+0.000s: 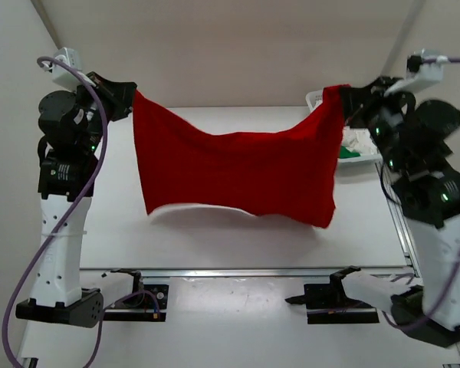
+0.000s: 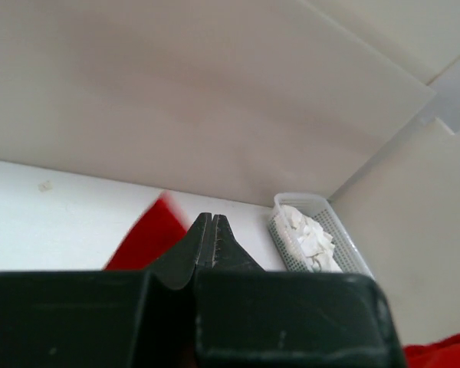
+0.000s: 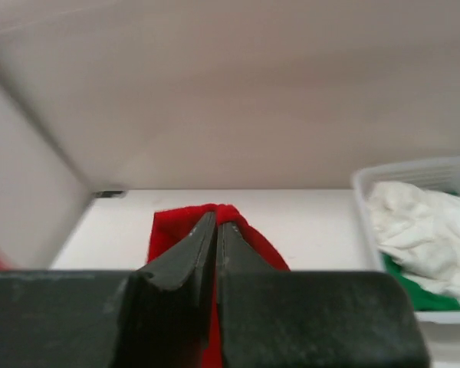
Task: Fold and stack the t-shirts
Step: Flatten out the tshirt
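Note:
The red t-shirt point(image 1: 238, 172) hangs spread in the air above the white table, stretched between both grippers. My left gripper point(image 1: 130, 98) is shut on its upper left corner; a red edge point(image 2: 149, 238) shows beside the closed fingers point(image 2: 212, 230). My right gripper point(image 1: 343, 96) is shut on its upper right corner, with red cloth point(image 3: 230, 215) pinched between the fingers. The white t-shirt point(image 3: 418, 222) and the green t-shirt point(image 3: 422, 295) lie crumpled in the basket.
A white mesh basket point(image 1: 316, 98) stands at the back right of the table, also in the left wrist view point(image 2: 333, 222) and the right wrist view point(image 3: 362, 184). Metal rails point(image 1: 238, 272) run along the table's near edge.

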